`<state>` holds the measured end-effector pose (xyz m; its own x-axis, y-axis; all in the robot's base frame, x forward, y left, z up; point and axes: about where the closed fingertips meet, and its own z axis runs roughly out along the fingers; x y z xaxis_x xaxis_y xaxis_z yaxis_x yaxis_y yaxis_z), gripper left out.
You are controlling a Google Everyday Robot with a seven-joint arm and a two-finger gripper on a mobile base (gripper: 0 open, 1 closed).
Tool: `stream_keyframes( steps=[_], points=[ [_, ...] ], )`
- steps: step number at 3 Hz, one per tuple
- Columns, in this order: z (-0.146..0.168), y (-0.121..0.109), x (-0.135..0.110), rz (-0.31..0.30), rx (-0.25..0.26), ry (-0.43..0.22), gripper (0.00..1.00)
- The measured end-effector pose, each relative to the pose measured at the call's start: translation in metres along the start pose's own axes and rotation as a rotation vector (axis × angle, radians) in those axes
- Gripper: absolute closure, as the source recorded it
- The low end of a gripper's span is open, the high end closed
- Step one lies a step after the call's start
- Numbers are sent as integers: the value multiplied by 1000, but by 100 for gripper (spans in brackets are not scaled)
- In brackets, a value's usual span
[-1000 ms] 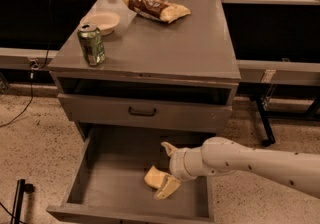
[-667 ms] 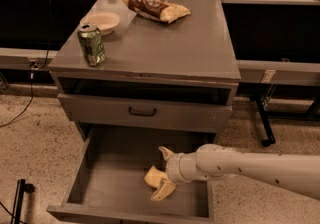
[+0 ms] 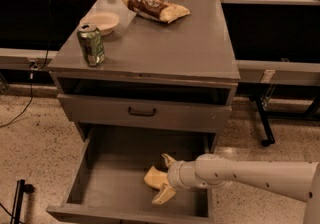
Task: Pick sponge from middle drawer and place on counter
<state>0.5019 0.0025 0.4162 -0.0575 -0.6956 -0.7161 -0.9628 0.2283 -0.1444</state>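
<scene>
The pale yellow sponge (image 3: 151,177) lies on the floor of the pulled-out middle drawer (image 3: 112,185), right of its centre. My gripper (image 3: 165,178) reaches in from the right on a white arm. Its fingers are open, one finger (image 3: 167,160) behind the sponge and one in front of it, so the sponge sits between them. I cannot tell whether they touch it. The grey counter (image 3: 165,48) is the top of the cabinet above.
On the counter stand a green soda can (image 3: 91,44), a pale bowl (image 3: 103,21) and a brown-and-yellow snack bag (image 3: 154,6). A closed drawer front with a black handle (image 3: 142,112) overhangs the back of the open drawer. A black stand (image 3: 19,194) is on the floor at left.
My gripper has moved down towards the sponge. The sponge has stayed in place on the drawer floor.
</scene>
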Motion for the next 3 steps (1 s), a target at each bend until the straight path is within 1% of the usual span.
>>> stream_keyframes(
  steps=[1,2,3],
  points=[
    [10,-4,15,21,10,-11,0],
    [19,-7,26,38,14,-9,0],
    [25,-8,33,49,15,-11,9]
  ],
)
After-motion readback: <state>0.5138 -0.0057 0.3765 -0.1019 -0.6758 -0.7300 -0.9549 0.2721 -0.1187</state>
